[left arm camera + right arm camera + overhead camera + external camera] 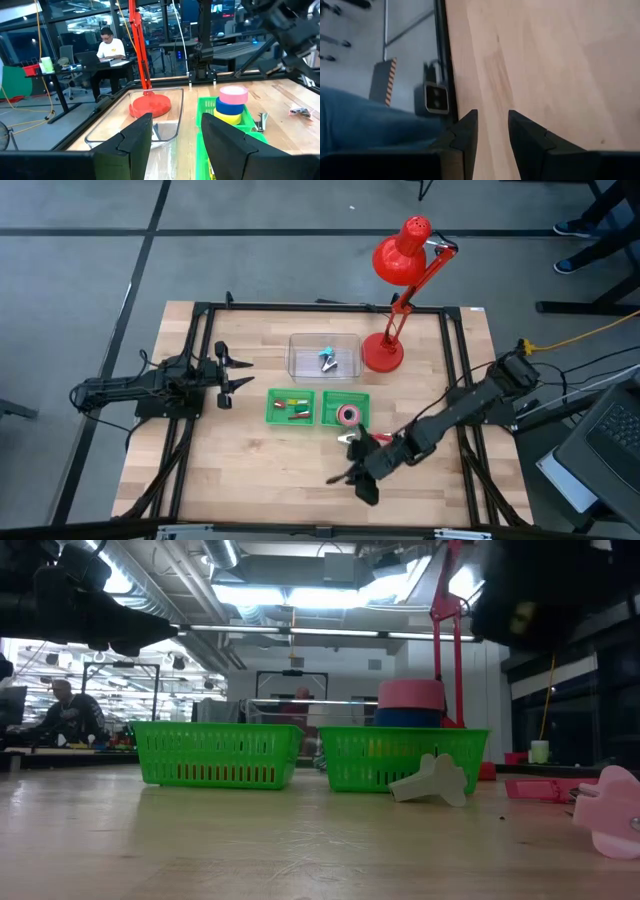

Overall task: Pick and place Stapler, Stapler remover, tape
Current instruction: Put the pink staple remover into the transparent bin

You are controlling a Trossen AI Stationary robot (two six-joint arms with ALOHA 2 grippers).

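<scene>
Lower centre of the high view, the right gripper (352,477) hangs over bare wooden table (240,470), fingers parted, grasping nothing. Just above it lies a small white stapler remover (432,780). Beyond, stacked pink, blue and yellow tape rolls (348,415) sit in the green mesh basket (345,396). The left gripper (238,376) waits open, mid-left. I judge the pink thing at the lower centre is next: descend, close.

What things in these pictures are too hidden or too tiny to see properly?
- High view: items in the clear tray and left green basket are too small to name.
- Low view: basket walls hide the lower part of the tape stack; a pink thing is cut off by the edge.
- Right wrist view: bare table, with its frame, floor, a small device and blue cloth at left; nothing between the right gripper fingers.
</scene>
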